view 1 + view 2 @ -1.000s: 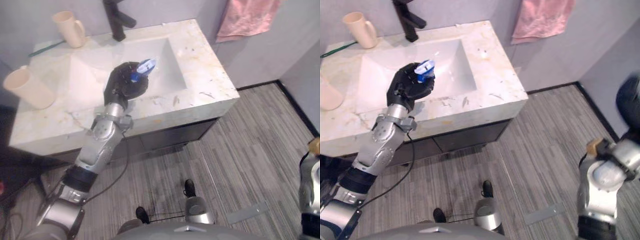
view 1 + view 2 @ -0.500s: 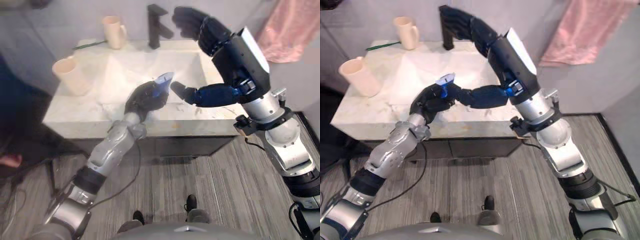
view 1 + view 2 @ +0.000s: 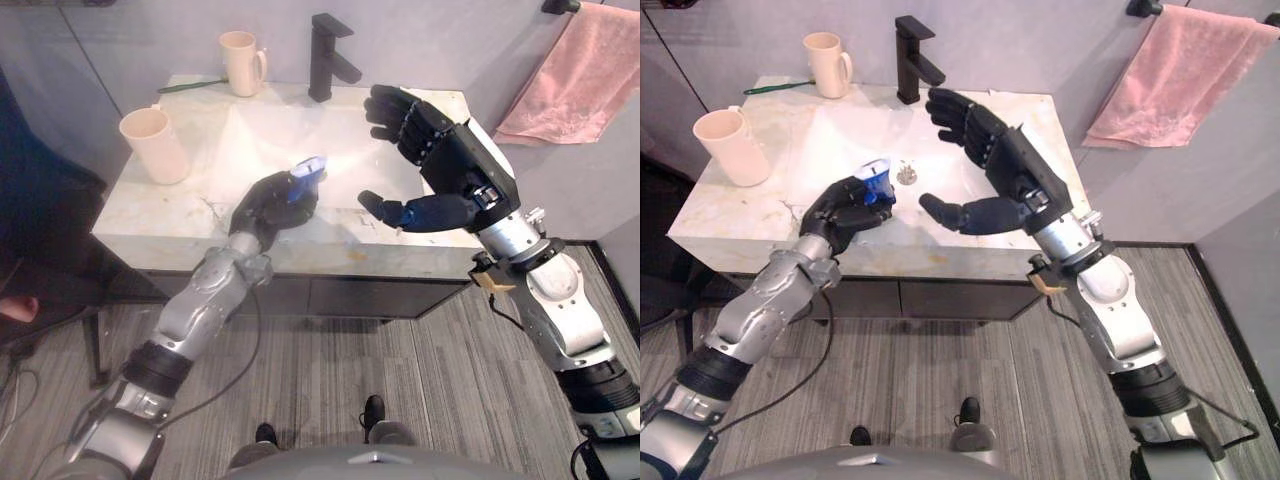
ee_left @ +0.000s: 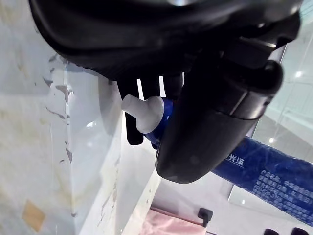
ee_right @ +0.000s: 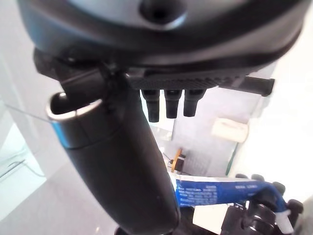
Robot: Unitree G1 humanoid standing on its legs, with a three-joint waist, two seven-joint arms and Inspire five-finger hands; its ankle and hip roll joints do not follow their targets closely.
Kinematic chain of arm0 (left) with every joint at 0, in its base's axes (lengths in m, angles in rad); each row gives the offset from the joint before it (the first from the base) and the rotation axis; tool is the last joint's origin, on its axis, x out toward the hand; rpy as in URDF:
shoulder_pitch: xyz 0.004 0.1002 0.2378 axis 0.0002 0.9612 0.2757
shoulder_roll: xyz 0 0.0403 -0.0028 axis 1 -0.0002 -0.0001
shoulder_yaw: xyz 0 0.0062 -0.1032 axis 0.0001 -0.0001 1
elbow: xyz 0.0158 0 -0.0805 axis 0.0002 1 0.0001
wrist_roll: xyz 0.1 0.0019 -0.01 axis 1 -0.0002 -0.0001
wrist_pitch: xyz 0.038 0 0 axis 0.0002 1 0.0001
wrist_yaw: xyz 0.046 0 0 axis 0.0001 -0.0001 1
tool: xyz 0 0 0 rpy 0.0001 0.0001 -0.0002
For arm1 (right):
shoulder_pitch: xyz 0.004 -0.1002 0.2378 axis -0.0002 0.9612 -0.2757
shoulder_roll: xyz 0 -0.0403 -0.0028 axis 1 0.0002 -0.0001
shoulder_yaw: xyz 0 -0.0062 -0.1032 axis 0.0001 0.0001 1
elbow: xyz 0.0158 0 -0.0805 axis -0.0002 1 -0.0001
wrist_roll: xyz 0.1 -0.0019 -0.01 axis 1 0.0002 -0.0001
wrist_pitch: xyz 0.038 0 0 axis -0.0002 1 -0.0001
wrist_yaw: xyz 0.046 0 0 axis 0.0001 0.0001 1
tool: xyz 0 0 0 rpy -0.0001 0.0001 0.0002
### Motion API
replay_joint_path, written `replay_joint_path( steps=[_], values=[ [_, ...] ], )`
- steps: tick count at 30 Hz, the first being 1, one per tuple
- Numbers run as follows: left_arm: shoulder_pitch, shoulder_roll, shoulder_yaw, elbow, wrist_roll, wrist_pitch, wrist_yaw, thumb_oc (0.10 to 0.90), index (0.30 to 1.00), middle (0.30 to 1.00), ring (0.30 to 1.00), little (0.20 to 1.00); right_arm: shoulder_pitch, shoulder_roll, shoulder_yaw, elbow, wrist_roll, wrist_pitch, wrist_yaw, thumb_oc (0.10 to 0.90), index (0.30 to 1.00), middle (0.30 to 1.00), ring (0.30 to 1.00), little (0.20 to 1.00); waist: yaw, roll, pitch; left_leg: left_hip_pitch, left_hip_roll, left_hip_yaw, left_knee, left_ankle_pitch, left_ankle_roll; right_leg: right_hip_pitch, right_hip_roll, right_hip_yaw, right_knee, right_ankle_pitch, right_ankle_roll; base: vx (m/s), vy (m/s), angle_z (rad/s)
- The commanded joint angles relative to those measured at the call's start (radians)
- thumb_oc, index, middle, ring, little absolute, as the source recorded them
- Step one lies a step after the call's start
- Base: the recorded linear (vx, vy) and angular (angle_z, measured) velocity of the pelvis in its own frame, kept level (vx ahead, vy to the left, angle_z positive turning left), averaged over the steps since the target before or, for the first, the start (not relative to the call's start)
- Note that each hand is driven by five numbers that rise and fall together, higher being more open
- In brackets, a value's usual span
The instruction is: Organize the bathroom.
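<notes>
My left hand [image 3: 262,207] is shut on a blue toothpaste tube [image 3: 306,176] with a white cap [image 4: 144,111], held over the front rim of the white sink [image 3: 262,135]. The tube's flat end points up and away from me. My right hand [image 3: 452,168] hovers open above the right side of the basin, fingers spread toward the faucet and thumb [image 3: 400,211] stretched toward the tube without touching it. In the right wrist view the tube [image 5: 220,188] lies past the thumb, with the left hand [image 5: 264,215] under it.
A marble counter [image 3: 150,215] surrounds the sink. One cream mug [image 3: 152,146] stands at its left, another [image 3: 240,62] at the back beside a green toothbrush [image 3: 190,86]. The black faucet [image 3: 328,45] is at the back, with a pink towel [image 3: 580,85] hanging at the right. A person [image 3: 20,300] is at the left edge.
The camera has shifted. My right arm swung in from the right over the sink; its thumb, close to the tube half a second ago, now stands further off. The left hand keeps the tube.
</notes>
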Motion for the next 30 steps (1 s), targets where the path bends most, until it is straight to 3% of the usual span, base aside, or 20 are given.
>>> replay_joint_path(
  steps=[1,7,22,30],
  values=[
    [-0.164,-0.028,-0.002,-0.025,0.016,-0.112,-0.04,0.4,0.3,0.3,0.3,0.3,-0.082,-0.009,-0.029,-0.026,0.066,-0.041,0.047,0.8,0.9,0.9,0.9,0.9,0.005,0.035,-0.052,-0.001,-0.085,0.022,0.005,-0.051,0.056,0.055,0.106,-0.031,0.008,-0.174,0.037,0.01,-0.01,-0.05],
    [-0.178,-0.037,-0.024,0.0,0.012,-0.112,-0.059,0.4,0.3,0.3,0.3,0.3,-0.134,0.034,0.058,0.042,0.043,-0.033,0.029,0.8,0.9,0.9,0.9,0.9,0.034,0.03,-0.056,-0.001,-0.085,0.014,0.004,-0.05,0.054,0.064,0.103,-0.054,0.002,-0.173,0.037,0.01,-0.008,0.01],
    [-0.19,-0.07,-0.039,0.021,0.041,-0.089,-0.075,0.4,0.3,0.3,0.3,0.3,-0.249,0.071,0.11,0.126,0.035,-0.095,-0.044,0.8,0.9,0.9,0.9,0.9,0.07,0.023,-0.062,0.001,-0.091,-0.01,0.007,-0.054,0.055,0.075,0.101,-0.073,-0.001,-0.178,0.034,0.0,-0.004,0.02],
    [-0.193,-0.079,-0.038,0.024,0.041,-0.07,-0.075,0.4,0.3,0.3,0.3,0.3,-0.299,0.095,0.136,0.12,0.04,-0.067,-0.032,0.8,0.9,0.9,0.9,0.9,0.083,0.024,-0.065,-0.001,-0.092,-0.019,0.008,-0.053,0.054,0.077,0.1,-0.078,-0.004,-0.18,0.033,0.0,0.0,0.01]
  ],
)
